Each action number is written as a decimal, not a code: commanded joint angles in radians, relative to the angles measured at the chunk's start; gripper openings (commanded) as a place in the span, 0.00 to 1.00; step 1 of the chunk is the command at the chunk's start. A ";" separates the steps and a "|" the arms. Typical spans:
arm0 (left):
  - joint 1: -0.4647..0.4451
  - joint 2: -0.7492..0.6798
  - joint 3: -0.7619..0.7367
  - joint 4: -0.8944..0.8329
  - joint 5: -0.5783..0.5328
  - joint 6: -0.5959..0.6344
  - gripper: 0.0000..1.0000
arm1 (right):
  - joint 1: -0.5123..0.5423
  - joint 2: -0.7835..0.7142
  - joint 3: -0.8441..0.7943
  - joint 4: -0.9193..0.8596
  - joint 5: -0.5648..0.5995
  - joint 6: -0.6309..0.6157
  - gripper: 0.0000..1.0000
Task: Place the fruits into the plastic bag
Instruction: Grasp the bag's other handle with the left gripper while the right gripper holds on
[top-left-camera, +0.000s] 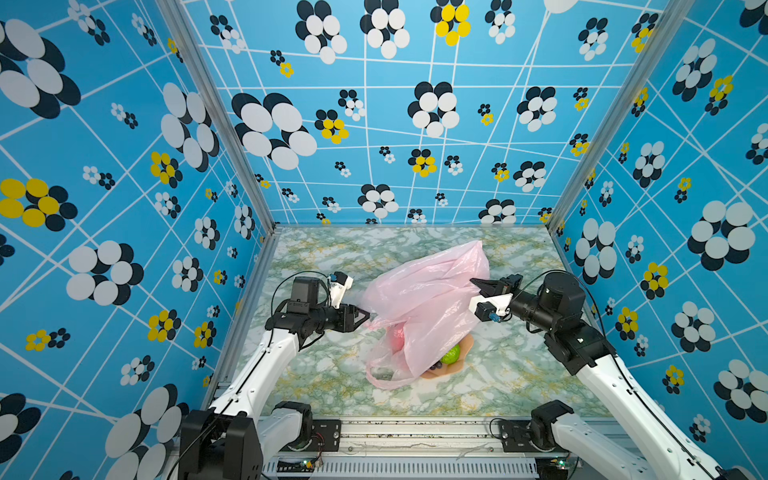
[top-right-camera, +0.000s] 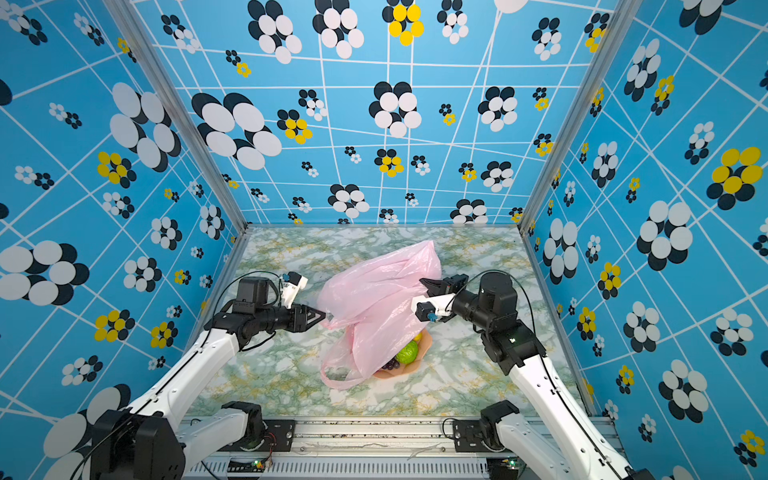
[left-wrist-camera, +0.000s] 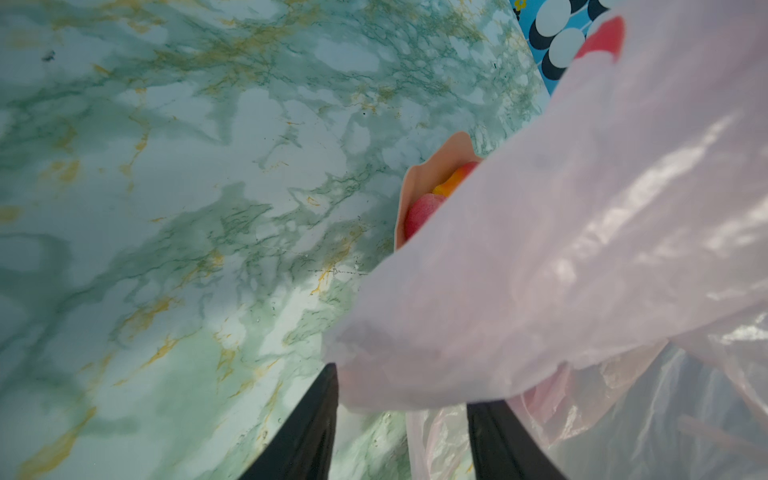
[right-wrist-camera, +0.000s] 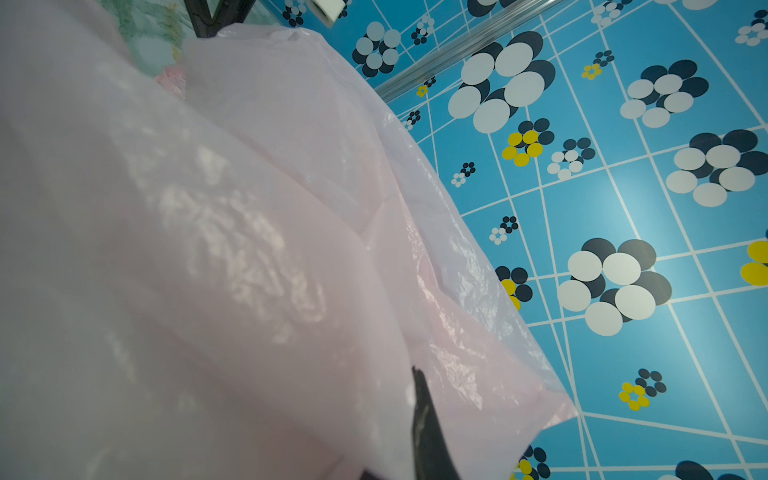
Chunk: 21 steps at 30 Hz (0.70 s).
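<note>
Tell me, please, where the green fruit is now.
In both top views the green fruit lies in the peach bowl, beside the grape bunch, at the lower right edge of the plastic bag.

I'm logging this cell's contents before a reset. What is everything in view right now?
plastic bag: one, translucent pale pink, lifted mid-table, draped over the bowl
bowl: one, peach, mostly covered by the bag
green fruit: one, green, in the bowl at the bag's edge
grape bunch: one, dark purple, beside the green fruit
red fruit: one seen, bumpy red, in the bowl
mango: one seen, red-yellow, beside the red fruit
table: one, green-white marble, under everything
walls: three, blue flower print, around the table
left gripper: one, black, jaws apart around the bag's left edge
right gripper: one, black, shut on the bag's right side
</note>
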 joint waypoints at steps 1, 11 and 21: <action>0.001 0.010 0.037 0.004 -0.044 -0.041 0.71 | -0.007 0.003 -0.017 0.044 -0.026 0.041 0.00; -0.064 0.115 0.119 -0.016 -0.101 -0.037 0.16 | -0.007 0.024 -0.024 0.113 -0.041 0.108 0.00; -0.062 0.081 0.299 -0.026 0.071 -0.481 0.00 | -0.009 0.110 0.009 0.167 0.174 0.462 0.89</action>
